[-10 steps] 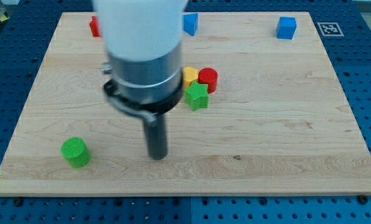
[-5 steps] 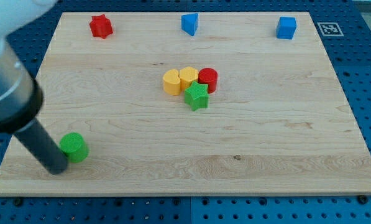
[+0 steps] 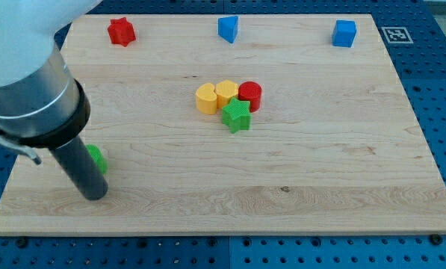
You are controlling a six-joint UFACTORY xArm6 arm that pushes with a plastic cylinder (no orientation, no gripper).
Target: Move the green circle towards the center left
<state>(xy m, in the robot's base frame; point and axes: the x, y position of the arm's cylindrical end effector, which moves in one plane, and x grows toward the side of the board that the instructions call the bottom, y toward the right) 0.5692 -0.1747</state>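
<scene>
The green circle [image 3: 97,158] lies near the board's lower left and is mostly hidden behind my rod. My tip [image 3: 94,196] rests on the board just below the circle, at its lower edge, close to or touching it. The arm's grey body covers the view's upper left.
A cluster sits mid-board: yellow heart [image 3: 205,98], yellow hexagon-like block [image 3: 226,93], red circle [image 3: 250,95], green star [image 3: 236,116]. Along the top edge are a red star [image 3: 120,31], a blue block [image 3: 228,28] and a blue cube [image 3: 344,33]. The board's lower edge is close to my tip.
My tip swept from mid-board to the green circle's left, then round to just below it. The circle has shifted slightly up and right.
</scene>
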